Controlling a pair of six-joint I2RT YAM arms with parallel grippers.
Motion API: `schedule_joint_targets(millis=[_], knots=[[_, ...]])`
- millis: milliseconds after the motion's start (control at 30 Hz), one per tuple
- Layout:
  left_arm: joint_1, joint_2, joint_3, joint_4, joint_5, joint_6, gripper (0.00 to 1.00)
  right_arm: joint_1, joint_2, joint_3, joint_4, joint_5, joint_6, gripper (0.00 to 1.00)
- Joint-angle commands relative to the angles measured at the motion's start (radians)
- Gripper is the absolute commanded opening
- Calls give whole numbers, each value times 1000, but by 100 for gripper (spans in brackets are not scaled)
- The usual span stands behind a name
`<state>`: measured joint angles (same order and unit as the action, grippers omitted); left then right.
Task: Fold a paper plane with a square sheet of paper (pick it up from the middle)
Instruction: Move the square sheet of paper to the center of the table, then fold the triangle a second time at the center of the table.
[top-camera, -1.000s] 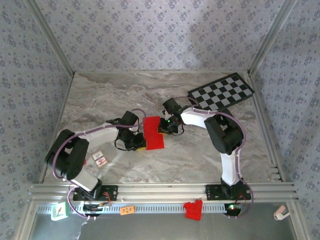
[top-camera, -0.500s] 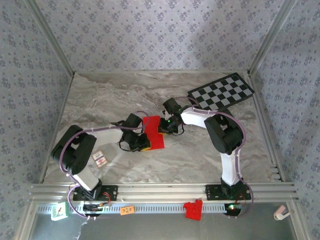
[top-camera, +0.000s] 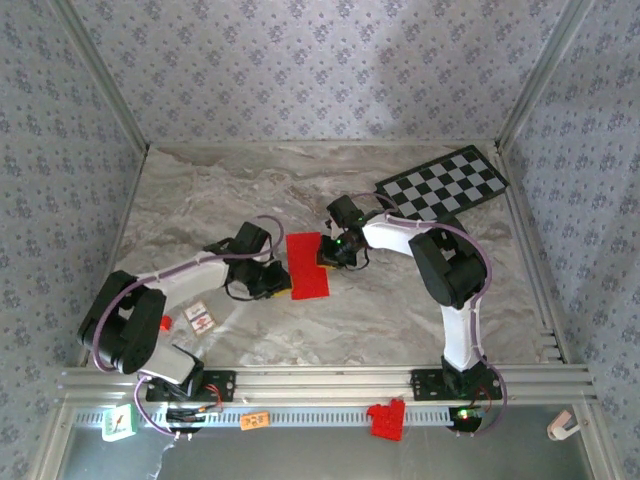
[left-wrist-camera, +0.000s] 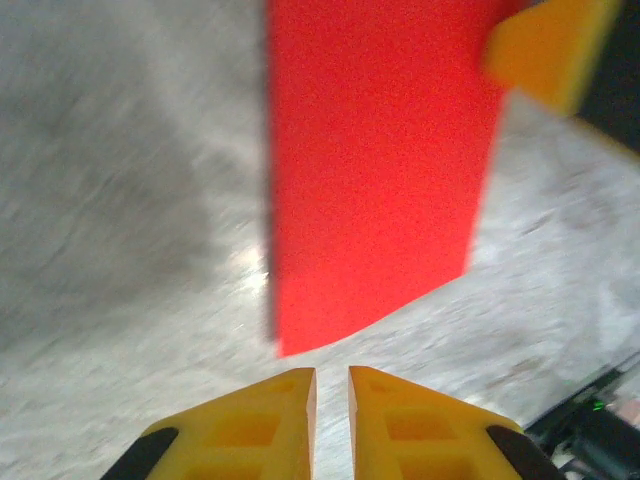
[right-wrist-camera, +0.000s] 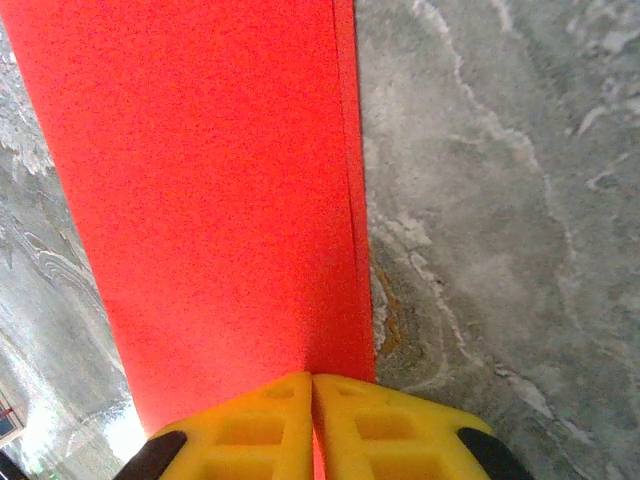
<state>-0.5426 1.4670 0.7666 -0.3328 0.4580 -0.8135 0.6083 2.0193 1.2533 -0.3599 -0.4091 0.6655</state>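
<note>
Red paper, folded to a narrow strip, lies mid-table between two arms

The smooth, matte red paper (top-camera: 308, 264) lies flat on the marbled grey table (top-camera: 200, 190), doubled layers showing along one long edge. The right gripper (top-camera: 330, 254) is pressed together on that edge; the left gripper (top-camera: 278, 284) sits just off the opposite side, fingers (left-wrist-camera: 240, 425) nearly together and apparently gripping nothing, open tabletop around it

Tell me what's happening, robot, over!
Left tool shut, empty, just off the red paper. Right tool shut, pinning the paper's edge. Paper folded in half, flat on table. Nothing blocking.
</note>
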Motion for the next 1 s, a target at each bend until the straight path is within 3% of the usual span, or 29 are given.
schedule_joint_targets(millis=[0,133,300,500,733,967], knots=[[11,19,48,90,6,-28,18,-37,102,-69,-174,234,26,12],[16,109,90,188,18,-71,20,-36,59,-28,-120,191,42,13],[29,184,143,182,-19,-79,20,-40,17,23,-81,99,24,16],[31,135,134,194,-79,-119,22,-42,-125,19,-68,-6,-24,30],[29,203,140,313,15,-175,28,-75,-269,-144,-10,7,36,38],[31,313,259,227,24,-125,28,-94,-338,-276,59,-10,102,43]])
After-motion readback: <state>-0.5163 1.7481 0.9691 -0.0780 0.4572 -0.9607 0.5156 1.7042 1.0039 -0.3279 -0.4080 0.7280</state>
